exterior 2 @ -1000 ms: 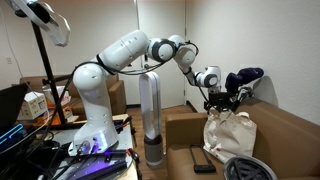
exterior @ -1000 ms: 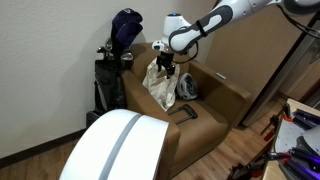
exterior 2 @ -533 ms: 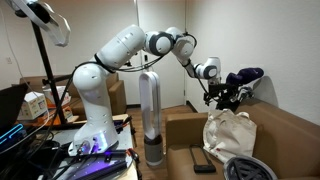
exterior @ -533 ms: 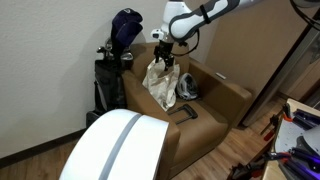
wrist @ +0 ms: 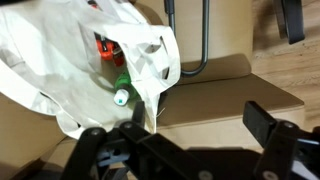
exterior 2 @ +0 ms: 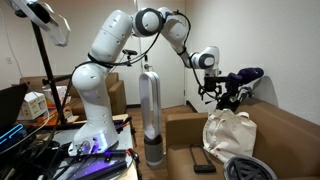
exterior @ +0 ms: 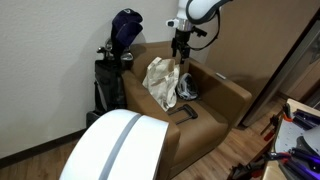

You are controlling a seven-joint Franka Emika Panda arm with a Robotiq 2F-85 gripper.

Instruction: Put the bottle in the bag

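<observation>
Surroundings first: in both exterior views we see the bag [exterior: 162, 82] [exterior 2: 230, 135] slumped on a brown couch [exterior: 218, 97]. Just beside the bag lies a dark rounded item [exterior: 188, 88], and nearer the seat's front edge a flat black item [exterior: 187, 112]. A black golf bag [exterior: 110, 80] with a dark blue head cover [exterior: 126, 25] stands against the couch's outer side, next to the bag. A large white rounded object [exterior: 115, 145] fills the foreground of that view but hides nothing of the bag. In an exterior view a tall grey tower fan [exterior 2: 150, 110] stands between the robot base and the couch.

We find the gripper [exterior: 181, 54] [exterior 2: 208, 94] raised above the bag, apart from it, with nothing between it and the bag's mouth.

View differences: only the wrist view looks into the bag [wrist: 60, 75]. There we see the bottle [wrist: 121, 90] lying inside the bag, white cap toward the camera, beside an orange-red item [wrist: 105, 48]. Neither exterior view shows the bottle; the cloth hides it. The wrist view also shows a dark metal tube frame [wrist: 186, 45] on the couch seat.

In the wrist view the gripper [wrist: 178, 128] has its jaws spread wide, and we see nothing held between them.
</observation>
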